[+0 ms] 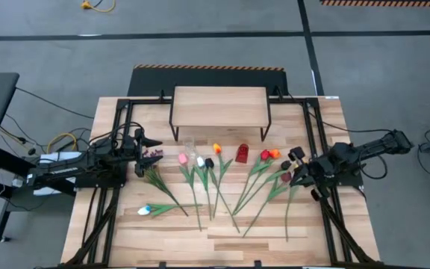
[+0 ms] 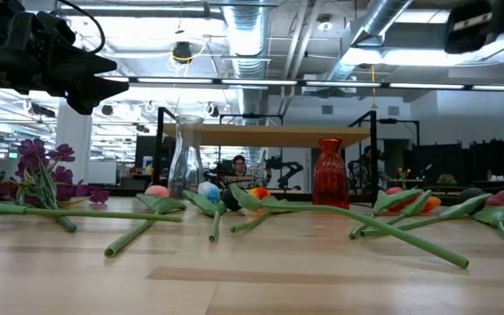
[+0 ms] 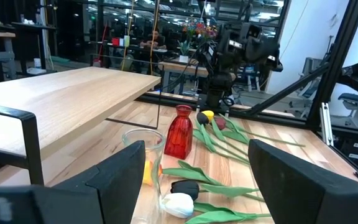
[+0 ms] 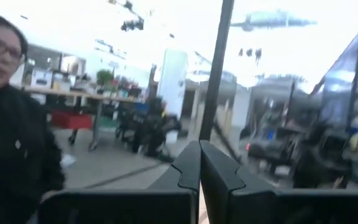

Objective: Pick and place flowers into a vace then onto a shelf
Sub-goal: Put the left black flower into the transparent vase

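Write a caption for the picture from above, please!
Tulips fan out on the table below the shelf, between two arms.

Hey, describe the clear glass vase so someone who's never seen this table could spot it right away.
Find the small raised wooden shelf at the table's far edge. Just in front of its left legs stands the clear glass vase, empty and upright. The red vase further right is coloured; this one is see-through.
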Controlling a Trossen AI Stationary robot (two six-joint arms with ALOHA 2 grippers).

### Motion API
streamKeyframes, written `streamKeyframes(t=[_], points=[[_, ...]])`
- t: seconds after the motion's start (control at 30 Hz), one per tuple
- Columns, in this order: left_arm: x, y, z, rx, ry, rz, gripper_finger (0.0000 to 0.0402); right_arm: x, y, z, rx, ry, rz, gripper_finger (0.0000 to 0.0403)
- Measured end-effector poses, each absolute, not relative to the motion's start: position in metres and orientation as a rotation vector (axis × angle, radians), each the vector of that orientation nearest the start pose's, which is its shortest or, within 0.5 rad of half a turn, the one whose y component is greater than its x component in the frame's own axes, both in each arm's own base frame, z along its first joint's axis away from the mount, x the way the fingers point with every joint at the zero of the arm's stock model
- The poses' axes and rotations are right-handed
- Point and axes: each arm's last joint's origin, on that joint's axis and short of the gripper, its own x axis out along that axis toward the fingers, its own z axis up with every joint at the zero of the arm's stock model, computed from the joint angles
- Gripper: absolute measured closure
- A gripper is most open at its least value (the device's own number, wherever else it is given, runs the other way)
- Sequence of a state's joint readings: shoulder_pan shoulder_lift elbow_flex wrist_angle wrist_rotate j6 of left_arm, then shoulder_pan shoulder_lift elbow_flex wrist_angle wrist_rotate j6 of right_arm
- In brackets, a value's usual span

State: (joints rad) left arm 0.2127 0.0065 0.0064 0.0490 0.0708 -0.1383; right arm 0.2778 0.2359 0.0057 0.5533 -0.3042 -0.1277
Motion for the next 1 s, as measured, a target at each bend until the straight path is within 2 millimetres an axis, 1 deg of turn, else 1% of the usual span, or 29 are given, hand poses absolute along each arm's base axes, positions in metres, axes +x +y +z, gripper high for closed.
streamKeyframes(t=[0.1,0.23,0.3,0.4,0.5,0.63,0.77,0.93,1.0], points=[[0.096,0.019,0.17,-0.127,-0.058,0.138,0.0126,0.099,0.037,0.199,-0.083,-0.364,0.555,0.0403],[0.096,0.019,0.17,-0.128,-0.058,0.139,0.0126,0.099,0.036,0.199,-0.073,-0.363,0.549,0.0403],[0.096,0.019,0.17,-0.131,-0.058,0.138,0.0126,0.102,0.035,0.199,-0.051,-0.348,0.493,0.0403],[0.096,0.019,0.17,-0.127,-0.058,0.138,0.0126,0.108,0.036,0.199,-0.036,-0.286,0.426,0.0403],[0.096,0.019,0.17,-0.131,-0.058,0.14,0.0126,0.116,0.039,0.207,-0.035,-0.252,0.432,0.0403],[0.096,0.019,0.17,-0.126,-0.058,0.141,0.0126,0.133,0.046,0.208,-0.043,-0.116,0.438,0.0403],[0.096,0.019,0.17,-0.131,-0.058,0.143,0.0126,0.148,0.05,0.199,-0.055,0.027,0.432,0.0403],[0.096,0.019,0.17,-0.131,-0.058,0.143,0.0126,0.161,0.05,0.197,-0.106,0.064,0.409,0.0403],[0.096,0.019,0.17,-0.13,-0.058,0.143,0.0126,0.165,0.048,0.199,-0.097,0.063,0.386,0.0403]])
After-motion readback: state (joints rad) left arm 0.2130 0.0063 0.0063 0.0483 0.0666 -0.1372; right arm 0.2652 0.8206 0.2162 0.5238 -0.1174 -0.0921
